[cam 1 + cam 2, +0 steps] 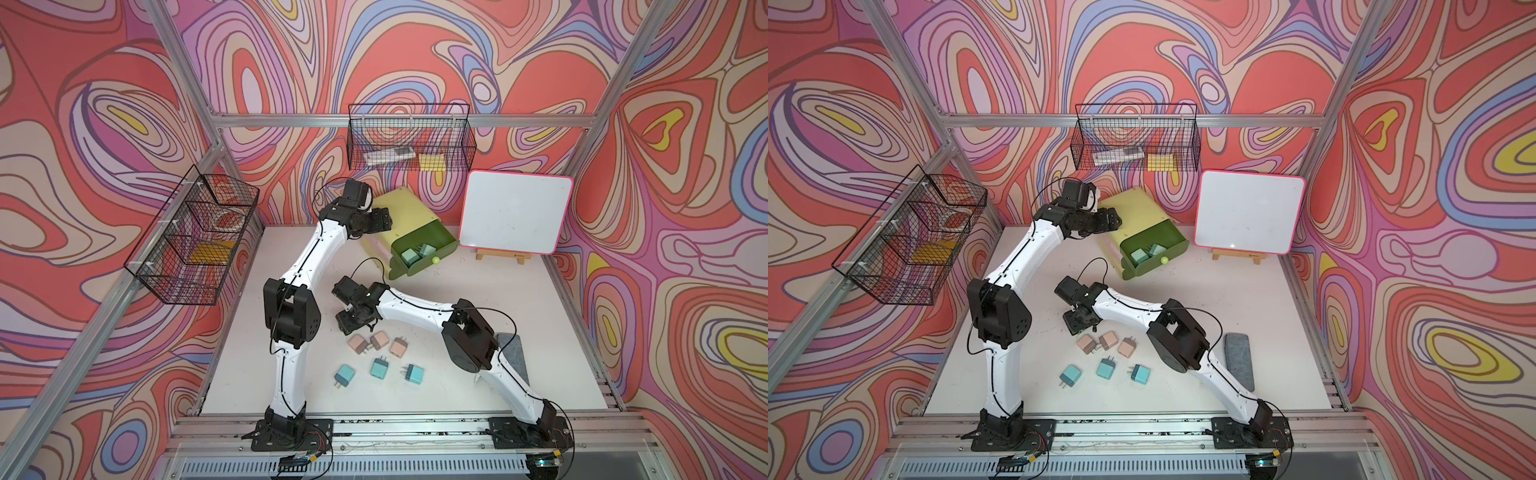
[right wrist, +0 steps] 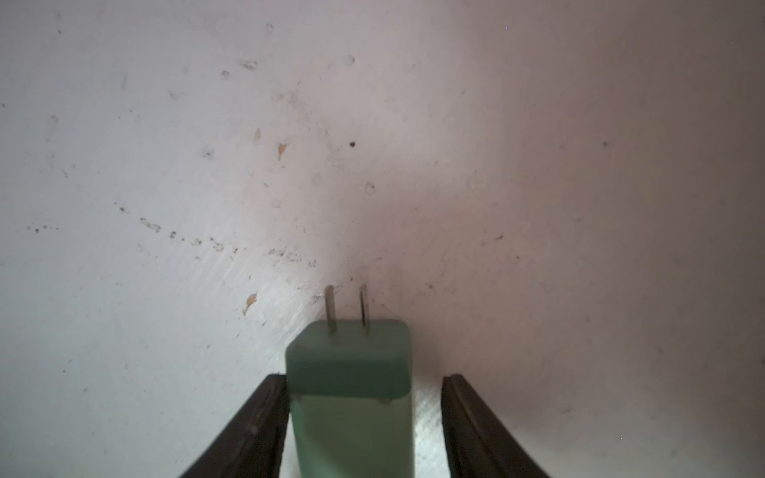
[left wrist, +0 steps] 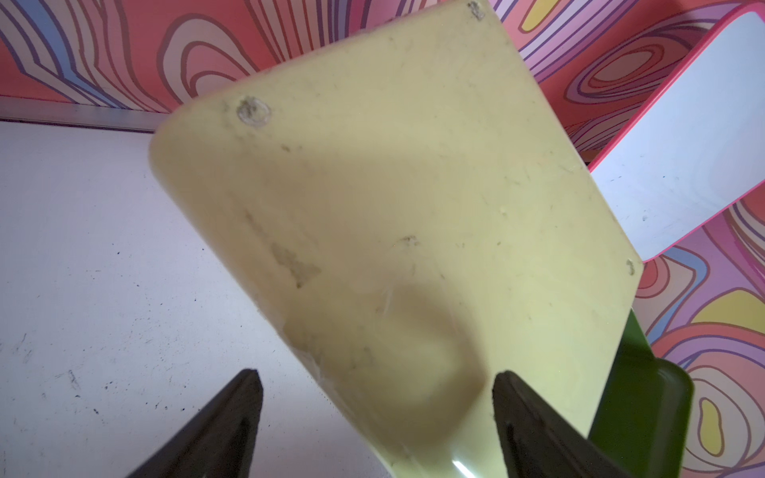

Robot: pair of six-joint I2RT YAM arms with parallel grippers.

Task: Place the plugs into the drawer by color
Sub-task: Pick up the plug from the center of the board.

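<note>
right tool [image 2: 364, 377] points down, jaws parted (sage plug [image 2: 350, 407] between them).

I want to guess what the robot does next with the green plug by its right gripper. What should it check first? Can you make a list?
1. Green plug sits inside the right gripper: ok, prongs pointing away.
2. Both fingers pressing the plug: not ok; one touches, a gap shows at the other.
3. Open drawer ready: ok, it is pulled out of the chest.
4. Right color inside: ok, two green plugs lie there, no other color visible.
5. Left gripper steadying the chest: cannot tell; its jaws stand apart at the chest's edge.
6. Pink plugs and teal plugs sorted: not ok, all six lie on the table.
</note>
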